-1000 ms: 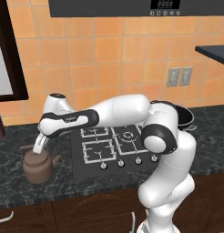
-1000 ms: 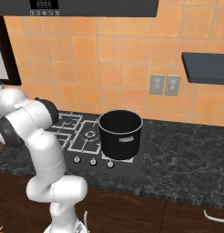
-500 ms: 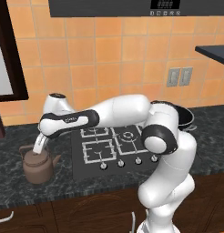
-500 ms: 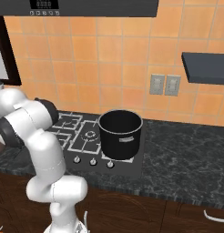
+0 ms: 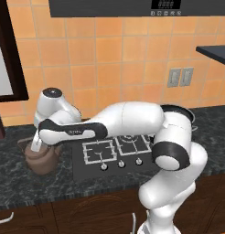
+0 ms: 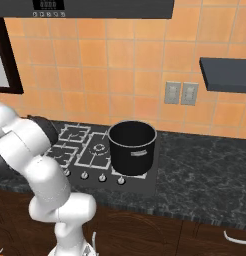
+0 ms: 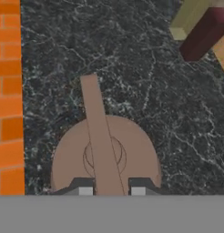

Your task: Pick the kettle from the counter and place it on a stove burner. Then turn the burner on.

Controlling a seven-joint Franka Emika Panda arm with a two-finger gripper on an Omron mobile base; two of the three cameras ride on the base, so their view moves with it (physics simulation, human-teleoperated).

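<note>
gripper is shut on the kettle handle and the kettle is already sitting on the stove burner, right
Not quite. The gripper is shut on the kettle handle, but the kettle is held just above the counter, left of the cooktop, not on a stove burner. The left base view shows it.

No text, label or number can be read. The dark panel (image 5: 165, 4) at the top of the left base view carries a small display and a row of pale button marks, all too blurred to make out; the same panel (image 6: 47, 5) in the right base view is no clearer. A faint pale marking on the arm's dark forearm band (image 5: 75, 132) is likewise illegible.
</note>
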